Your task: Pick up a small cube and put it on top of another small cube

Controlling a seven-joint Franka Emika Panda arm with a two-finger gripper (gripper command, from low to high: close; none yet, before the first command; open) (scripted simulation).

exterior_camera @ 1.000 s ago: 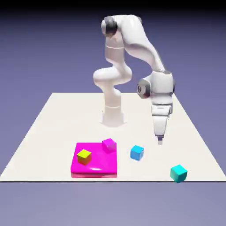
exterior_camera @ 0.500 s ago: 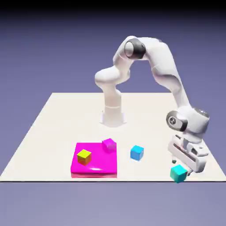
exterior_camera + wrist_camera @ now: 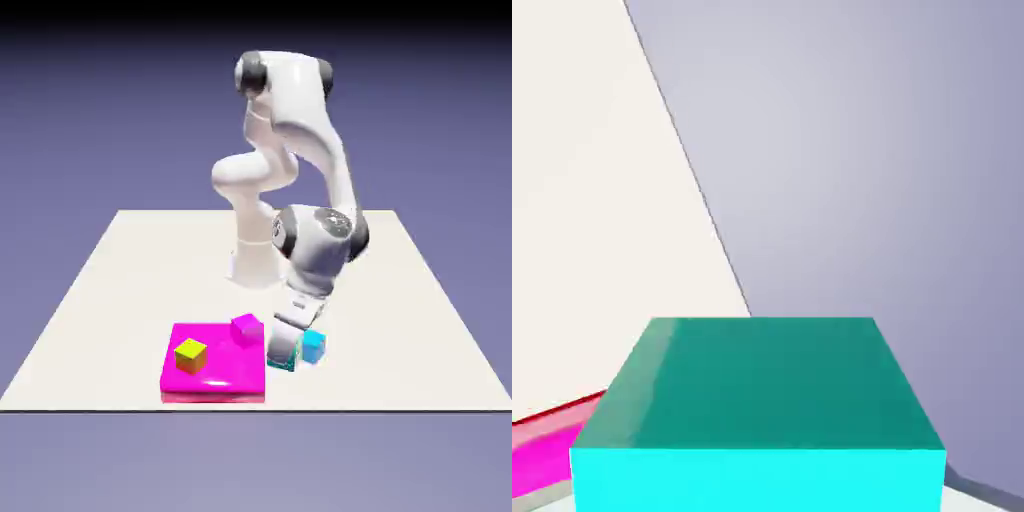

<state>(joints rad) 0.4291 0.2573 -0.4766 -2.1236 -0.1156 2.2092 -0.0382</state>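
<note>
A: Let's begin at the fingers (image 3: pixel 977 500). How are they standing for us?

B: We have them pinching the teal cube (image 3: pixel 762 390). In the hand view it sits large between them, a dark green-teal face above a bright cyan one, and it hides most of the tips.

A: And where do we find that cube from outside?

B: In the exterior view we see just a strip of it beneath the tilted white hand (image 3: pixel 287 335), between the magenta slab (image 3: pixel 215 372) and the sky-blue cube (image 3: pixel 314 347). We can't tell whether its underside touches anything.

A: What lies nearest to it?

B: The sky-blue cube is just beside it, toward the exterior view's right, with its left part covered. On the other side we have the slab, lying flat on the pale desk (image 3: pixel 110 290).

A: Does the slab carry anything?

B: We see a yellow cube (image 3: pixel 190 356) on its left part and a magenta cube (image 3: pixel 247 328) at its far right corner; we can't make out exactly how that second one rests.

A: And the arm?

B: We follow the white arm (image 3: pixel 335 160) from its base (image 3: pixel 255 265) up, over and down to the hand.
</note>
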